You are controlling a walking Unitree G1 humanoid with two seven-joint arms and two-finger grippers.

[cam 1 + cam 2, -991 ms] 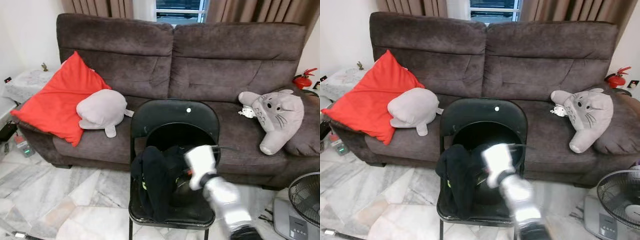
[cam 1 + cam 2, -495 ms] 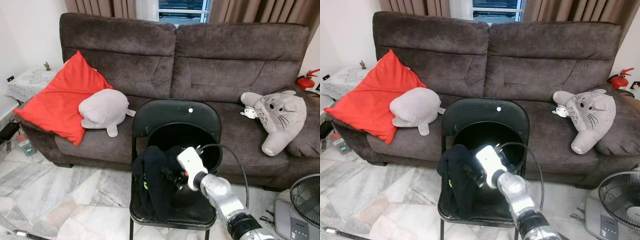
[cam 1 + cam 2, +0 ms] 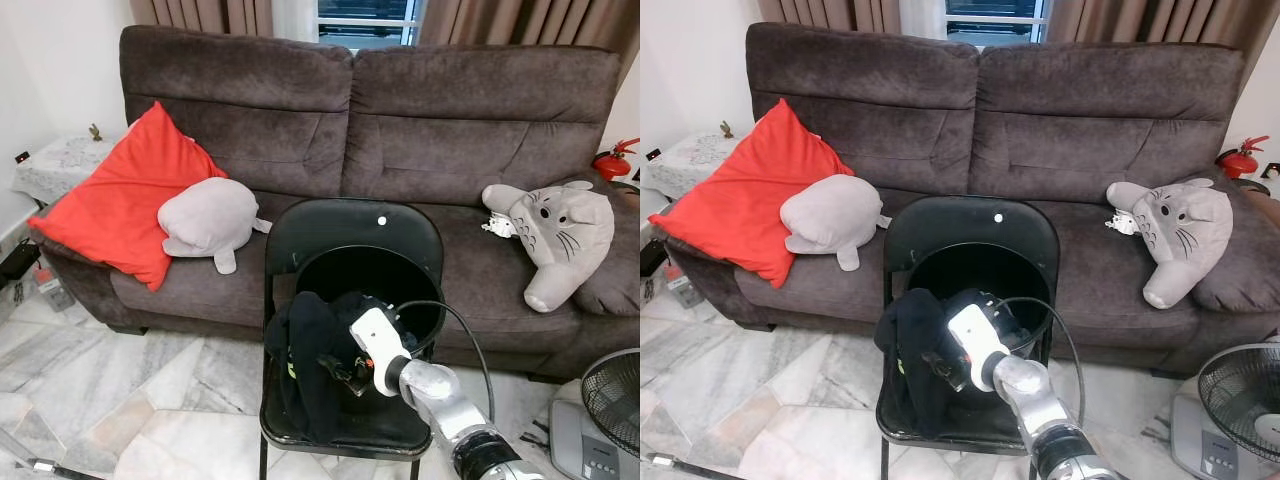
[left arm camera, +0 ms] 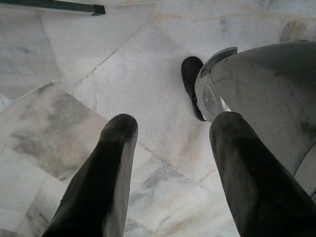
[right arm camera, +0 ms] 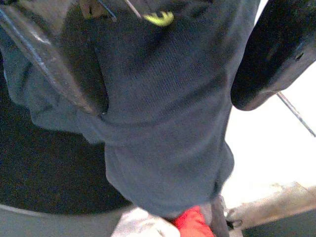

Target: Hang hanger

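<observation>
A dark brown sofa (image 3: 370, 110) spans the back of the scene, standing on a pale marble floor (image 3: 120, 390). On its seat rest a red cushion (image 3: 125, 195) and a grey plush (image 3: 205, 218) touching it towards the robot's left, and a grey cat-like plush (image 3: 555, 235) towards the right. A black folding chair (image 3: 352, 245) stands in front of the sofa, its back towards it. A dark garment (image 3: 305, 360) with a yellow-green mark lies heaped on the chair seat; a hanger can be made out within it. A fan (image 3: 610, 395) stands on the floor at the right edge. The right gripper (image 3: 338, 365) reaches over the chair seat, jaws spread wide on either side of the garment, one finger (image 5: 74, 74) touching the cloth, not clamped. The left gripper (image 4: 168, 173) hangs over the floor, jaws parted and empty.
</observation>
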